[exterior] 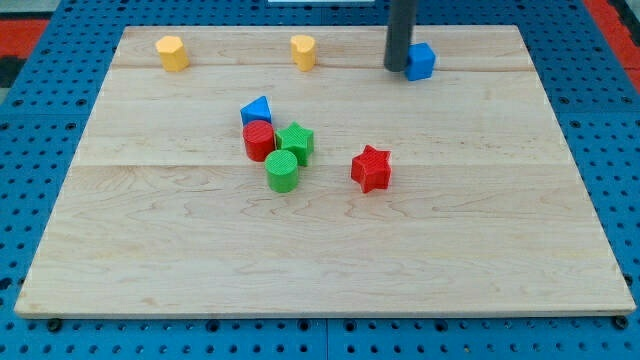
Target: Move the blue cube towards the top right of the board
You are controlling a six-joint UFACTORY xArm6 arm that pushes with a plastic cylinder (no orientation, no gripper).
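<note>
My tip stands on the board near its top edge, right of centre. It touches, or all but touches, the left face of the blue cube; I cannot tell which. I carry no claw, only a plain rod, so nothing is clenched or grasped.

The blue cube sits in the upper part of the board, right of the middle, short of the top right corner.

Two yellow blocks lie along the top edge: one near the top left corner, the other left of my tip and well apart from it. Their shape is not clear.

A cluster sits left of centre: a blue wedge at the top, a red cylinder just below and touching it, a green star beside the cylinder on the right, and a green cylinder below both. A red star stands alone to the cluster's right.
</note>
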